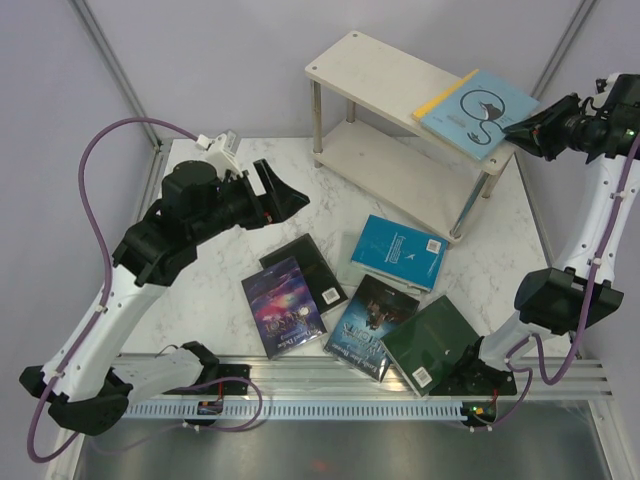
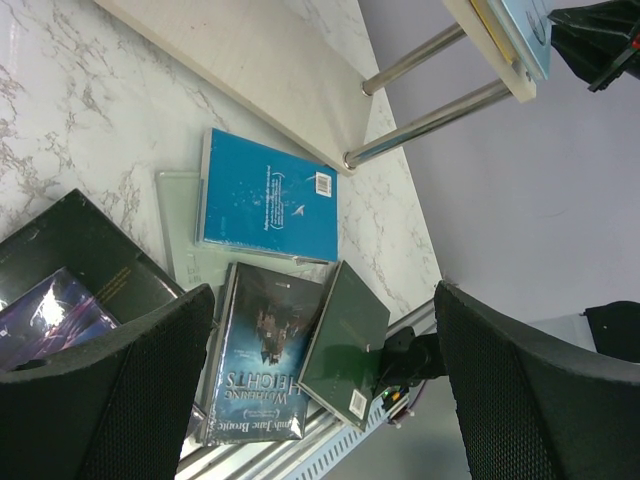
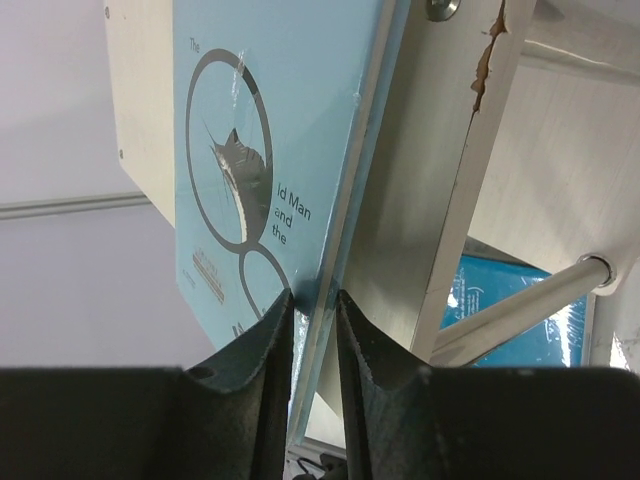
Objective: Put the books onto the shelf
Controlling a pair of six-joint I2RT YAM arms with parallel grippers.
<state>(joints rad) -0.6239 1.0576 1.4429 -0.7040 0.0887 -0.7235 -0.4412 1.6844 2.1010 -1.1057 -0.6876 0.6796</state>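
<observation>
Cream flat shelf [image 1: 370, 70], thin glossy books [image 1: 400, 252]

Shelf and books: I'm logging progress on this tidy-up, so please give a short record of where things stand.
shelf top board: light blue book lying over yellow book
on table: black book, purple book, cyan book, dark blue book, dark green book
right gripper: closed on the light blue book's edge
left gripper: open, over the table, empty
</observation>
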